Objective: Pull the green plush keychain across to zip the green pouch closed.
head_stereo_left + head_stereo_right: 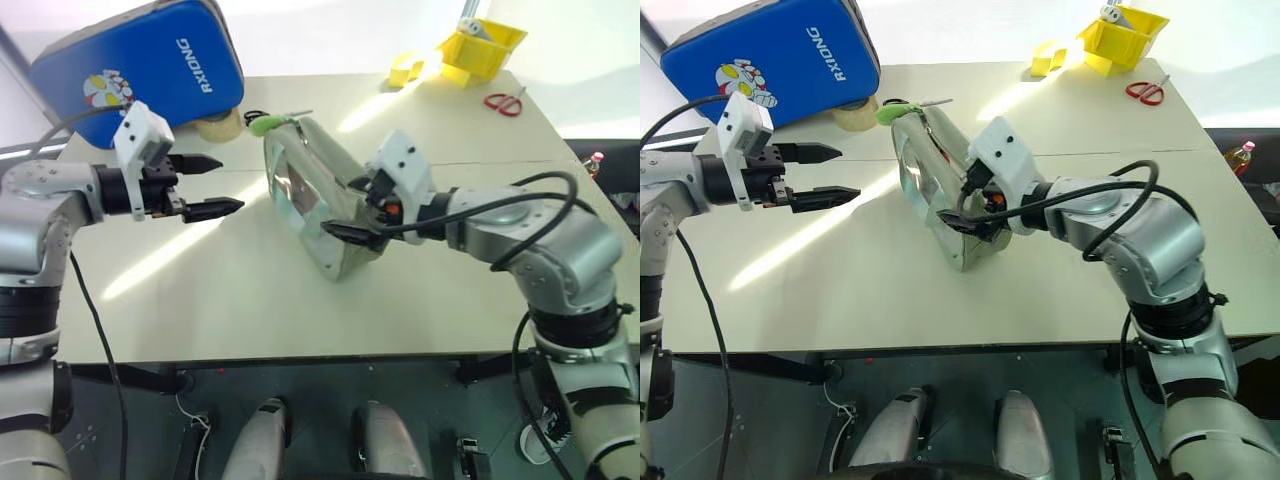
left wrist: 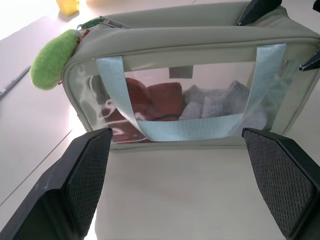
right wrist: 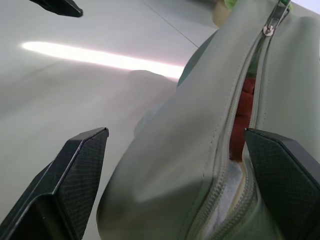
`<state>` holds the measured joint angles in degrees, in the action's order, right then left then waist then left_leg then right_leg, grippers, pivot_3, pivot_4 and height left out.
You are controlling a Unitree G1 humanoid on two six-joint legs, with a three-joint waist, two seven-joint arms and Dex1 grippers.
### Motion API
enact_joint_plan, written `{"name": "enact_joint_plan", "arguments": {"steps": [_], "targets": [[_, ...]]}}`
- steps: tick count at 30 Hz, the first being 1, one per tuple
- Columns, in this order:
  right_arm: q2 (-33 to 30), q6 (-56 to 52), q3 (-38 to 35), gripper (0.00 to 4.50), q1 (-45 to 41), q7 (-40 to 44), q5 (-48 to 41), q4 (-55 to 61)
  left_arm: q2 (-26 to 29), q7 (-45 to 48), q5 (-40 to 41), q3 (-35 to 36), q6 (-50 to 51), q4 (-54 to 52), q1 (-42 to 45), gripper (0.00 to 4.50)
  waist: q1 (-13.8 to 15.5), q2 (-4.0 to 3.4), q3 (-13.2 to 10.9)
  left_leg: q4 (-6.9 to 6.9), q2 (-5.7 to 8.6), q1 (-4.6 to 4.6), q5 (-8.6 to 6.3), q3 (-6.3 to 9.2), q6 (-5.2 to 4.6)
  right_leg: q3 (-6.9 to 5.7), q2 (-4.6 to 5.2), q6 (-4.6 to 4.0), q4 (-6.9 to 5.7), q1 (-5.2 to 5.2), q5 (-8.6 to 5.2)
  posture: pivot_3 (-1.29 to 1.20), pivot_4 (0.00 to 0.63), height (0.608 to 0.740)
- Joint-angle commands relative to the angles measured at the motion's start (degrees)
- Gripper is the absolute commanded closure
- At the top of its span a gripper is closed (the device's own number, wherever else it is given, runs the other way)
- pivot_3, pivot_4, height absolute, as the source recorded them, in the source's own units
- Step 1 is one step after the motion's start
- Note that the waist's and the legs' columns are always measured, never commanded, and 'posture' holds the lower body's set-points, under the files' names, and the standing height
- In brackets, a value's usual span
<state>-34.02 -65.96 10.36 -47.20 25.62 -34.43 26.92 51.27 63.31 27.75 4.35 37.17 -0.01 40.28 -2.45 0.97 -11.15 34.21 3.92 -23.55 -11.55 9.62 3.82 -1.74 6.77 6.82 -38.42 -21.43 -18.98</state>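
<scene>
The green pouch [image 1: 310,195] lies on the table [image 1: 200,300] with a clear window side facing my left gripper. Its zipper [image 3: 235,125] gapes, and red and grey contents show through the gap. The green plush keychain [image 1: 268,124] hangs at the pouch's far end, also seen as a fuzzy lump [image 2: 52,59]. My left gripper [image 1: 222,185] hovers open to the left of the pouch, apart from it. My right gripper [image 1: 352,210] is open with its fingers either side of the pouch's near end [image 3: 175,165].
A big blue case [image 1: 140,65] stands at the back left with a tape roll [image 1: 220,125] beside it. A yellow bin [image 1: 480,45] and red scissors [image 1: 505,102] lie at the back right. A bottle [image 1: 597,160] stands off the table's right edge.
</scene>
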Motion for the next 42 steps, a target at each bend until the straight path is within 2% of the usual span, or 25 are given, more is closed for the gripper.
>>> {"name": "enact_joint_plan", "arguments": {"steps": [1,4,5,8,9,15,18,21,25,31,38,42], "targets": [[-1.53,4.86,2.21,0.86,-0.54,2.32,3.67,1.57,1.10,-0.34,-0.02,2.19,-1.08,-0.10,1.62,0.00,-0.08,0.00,0.00,0.01,0.00,0.00,0.00,0.00,0.00,0.00,0.00,0.00,-0.01,-0.01,0.00,0.00,0.150,0.740],[-4.30,10.25,5.58,2.47,-0.67,5.35,8.46,0.43,1.10,-0.39,-0.26,2.09,-1.44,0.35,1.89,0.00,-0.14,0.00,0.00,0.00,0.00,0.01,0.00,0.00,0.00,0.00,0.00,0.00,-0.03,-0.01,0.00,0.00,0.150,0.740],[-5.39,12.14,6.71,2.81,-0.73,6.53,10.15,-0.05,1.13,-0.36,-0.32,2.09,-1.56,0.45,1.87,0.00,-0.13,0.00,0.00,0.01,0.00,0.02,0.00,0.00,0.00,0.00,0.00,0.00,-0.04,-0.01,0.00,0.00,0.150,0.740],[-8.45,19.77,8.64,4.29,-0.68,10.59,15.39,-4.09,1.23,-0.44,-0.54,2.18,-1.99,0.59,1.64,0.00,-0.11,0.00,0.00,0.01,0.00,0.02,0.00,-0.01,0.00,0.00,0.00,0.00,-0.03,0.00,0.00,0.00,0.150,0.740],[-9.46,22.97,9.35,4.46,-0.95,11.92,17.67,-5.80,1.24,-0.46,-0.62,2.20,-2.13,0.71,1.67,0.00,-0.12,0.00,0.00,0.02,0.00,0.02,0.00,-0.02,0.00,0.00,0.00,0.00,-0.04,0.00,0.00,0.00,0.150,0.740],[-12.77,51.45,11.66,4.46,-7.63,16.92,33.27,-26.88,0.93,-0.88,-1.03,2.31,-3.01,1.25,1.52,0.00,-0.27,0.00,0.00,0.06,0.01,0.06,0.02,-0.05,0.01,0.03,-0.01,0.02,-0.05,0.02,0.07,0.00,0.150,0.740],[-10.64,64.66,9.84,4.46,-10.65,18.47,34.88,-36.76,0.81,-1.13,-1.08,2.45,-3.40,1.27,0.97,0.00,-0.28,0.00,0.00,0.03,0.00,0.06,0.04,-0.05,0.04,0.04,-0.01,0.02,-0.04,0.00,0.07,0.00,0.150,0.740],[-8.67,72.06,8.19,4.46,-12.17,21.87,33.83,-42.46,0.78,-1.44,-1.06,2.52,-3.59,1.38,0.76,0.00,-0.41,0.00,0.00,-0.01,-0.01,0.04,0.19,-0.07,0.30,0.04,-0.01,0.02,0.03,-0.01,0.07,0.00,0.150,0.740],[-5.61,80.12,4.03,4.46,-13.08,32.25,26.24,-46.64,0.92,-1.67,-0.79,2.96,-3.27,1.05,0.33,0.00,-0.73,0.00,0.00,-0.02,-0.01,0.03,0.21,-0.07,0.33,0.04,-0.01,0.02,0.12,0.02,0.07,0.00,0.150,0.740],[-5.14,85.02,0.35,4.46,-12.82,41.54,22.49,-50.13,1.72,-1.93,-0.42,4.02,-2.55,0.89,-0.29,0.00,-1.00,0.00,0.00,0.00,-0.01,0.03,0.22,-0.06,0.34,0.04,-0.01,0.02,0.10,0.05,0.08,0.00,0.150,0.740],[-5.10,98.63,2.36,4.46,-8.50,41.80,30.23,-55.64,2.36,-2.18,0.12,4.73,-1.57,-0.35,-1.16,0.00,-1.03,0.00,0.00,0.03,-0.01,0.06,0.22,-0.06,0.33,0.05,-0.01,0.02,-0.01,0.03,0.08,0.00,0.150,0.740],[-4.69,105.14,3.31,4.46,-8.99,42.04,33.29,-60.53,2.44,-1.98,0.11,4.53,-1.09,-0.41,-0.83,0.00,-1.61,-0.02,-0.01,0.03,-0.01,0.09,0.24,-0.08,0.37,0.09,-0.03,0.02,-0.07,0.02,0.08,0.00,0.150,0.740]]}}
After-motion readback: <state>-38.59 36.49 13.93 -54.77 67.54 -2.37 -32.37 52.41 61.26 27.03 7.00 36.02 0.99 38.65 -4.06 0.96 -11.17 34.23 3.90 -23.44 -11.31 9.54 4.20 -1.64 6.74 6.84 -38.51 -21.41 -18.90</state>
